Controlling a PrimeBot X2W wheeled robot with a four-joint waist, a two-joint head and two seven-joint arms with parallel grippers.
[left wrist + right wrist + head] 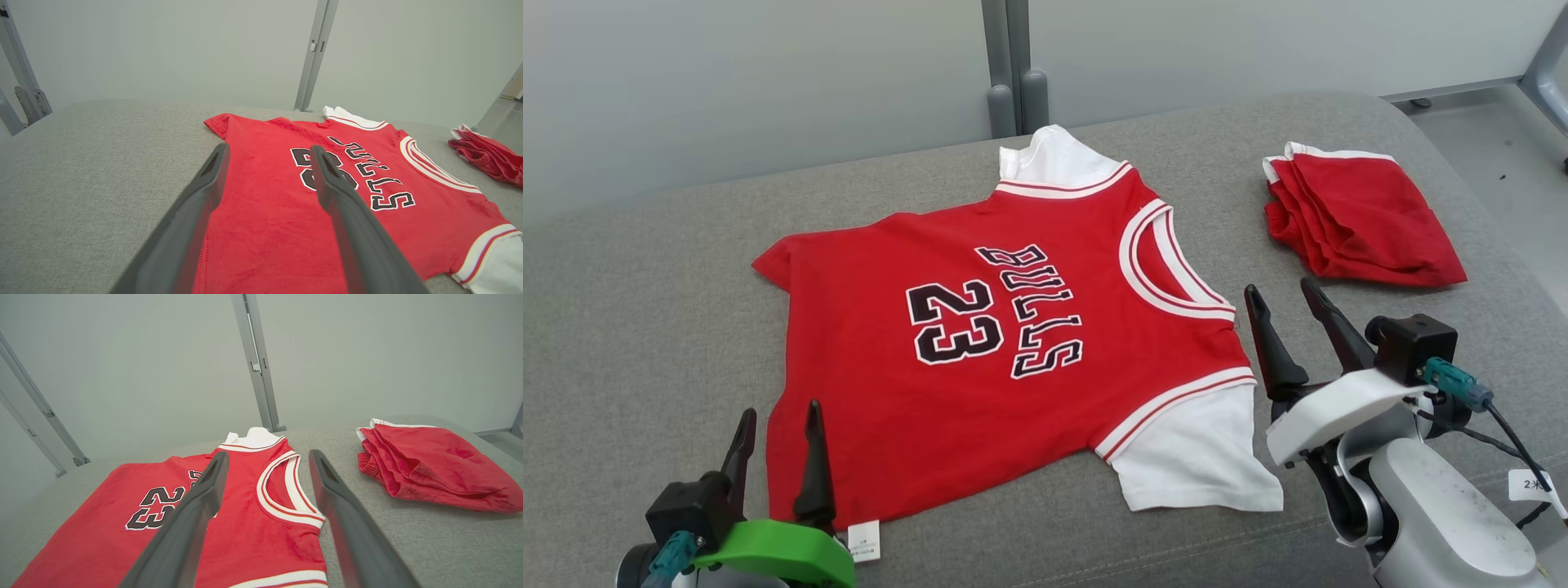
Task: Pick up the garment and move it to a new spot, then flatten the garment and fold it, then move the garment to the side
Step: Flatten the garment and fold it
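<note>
Jersey [980,343], red with BULLS and 23 across the chest, lies spread flat on the grey padded worktop [645,327], stretched between my two hands. My left hand [780,411] sits at the hem end with its fingers spread apart and empty, tips over the hem's near corner. They do not touch the cloth. A white label [863,541] pokes out just to the right of that hand. My right hand [1281,287] is at the neck end, fingers likewise parted and holding nothing, tips just beside the white-trimmed collar [1168,261]. One white sleeve [1201,457] lies just left of that hand's base, and the other sleeve [1054,155] is on the far side. A folded red garment [1364,220] rests ahead and to the right of my right hand, well apart from the jersey.
</note>
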